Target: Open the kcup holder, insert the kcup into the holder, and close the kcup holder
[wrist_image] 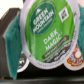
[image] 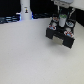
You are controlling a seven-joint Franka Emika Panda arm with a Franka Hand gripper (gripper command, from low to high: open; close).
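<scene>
Insert step in hand, by the look of it. In the exterior view the gripper (image: 62,20) sits low over the black kcup holder (image: 61,34), far right of the white table (image: 27,57). A pale round thing at the holder's top under the arm is probably the kcup (image: 62,21), too small to confirm there.

The wrist view is filled by the kcup (wrist_image: 49,31): green Green Mountain "Dark Magic" lid, tilted, very close to the camera. Around it are other pods in the kcup holder (wrist_image: 7,42): a dark-labelled pod (wrist_image: 11,37) and an orange-topped pod (wrist_image: 75,59).

Fingers: visible in the wrist view, their teal pads on either side of the kcup, holding it.

Next move, as a judgement: seat the pod fully in its slot if it is not already, let go, clear upward, then push the holder closed.

Hard to read: whether the drawer is open, whether the kcup is seated or just hovering. A white bottle-shaped object (image: 25,11) stands far left, blurry.
</scene>
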